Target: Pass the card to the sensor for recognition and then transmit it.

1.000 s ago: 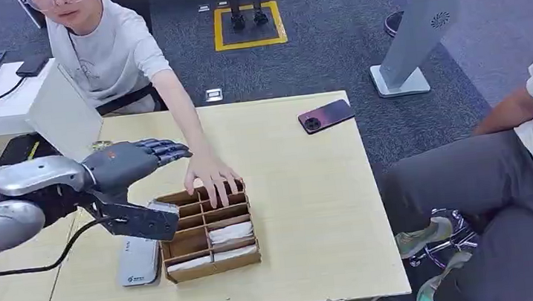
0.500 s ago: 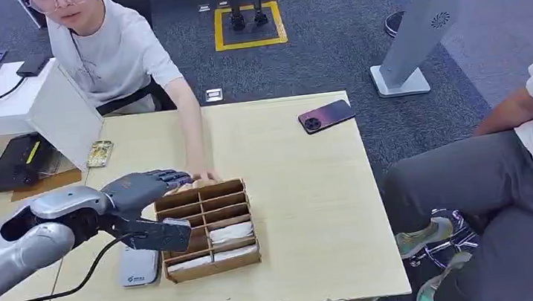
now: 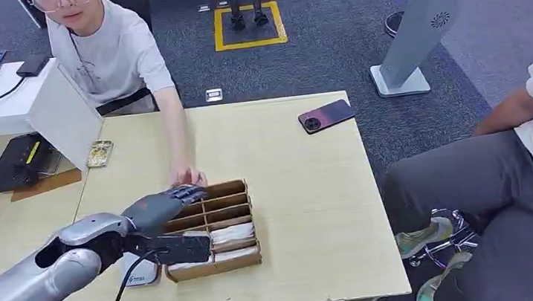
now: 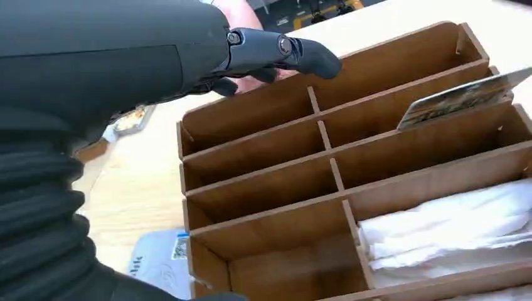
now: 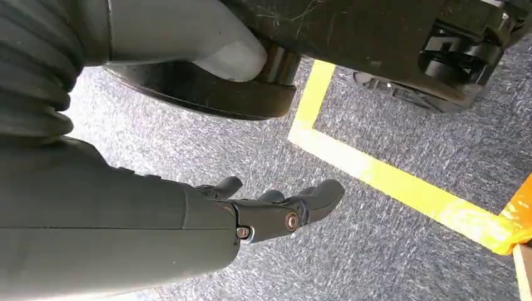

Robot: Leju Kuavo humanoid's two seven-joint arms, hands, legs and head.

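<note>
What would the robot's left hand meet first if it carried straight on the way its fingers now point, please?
Probably the far part of the brown wooden divided box; the left hand points that way, though the gap's depth is unclear.

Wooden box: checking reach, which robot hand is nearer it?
Left. The left hand hovers over the wooden box's far-left edge; the right hand hangs above carpet.

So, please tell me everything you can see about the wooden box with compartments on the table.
The wooden box is a shallow, open tray of thin brown board, split by dividers into two columns of narrow slots. It lies flat on the pale table. The nearer slots hold white folded material; one card stands tilted in a farther slot. The robot's left hand hovers over its left side, and a person's hand is at its far corner.
</note>
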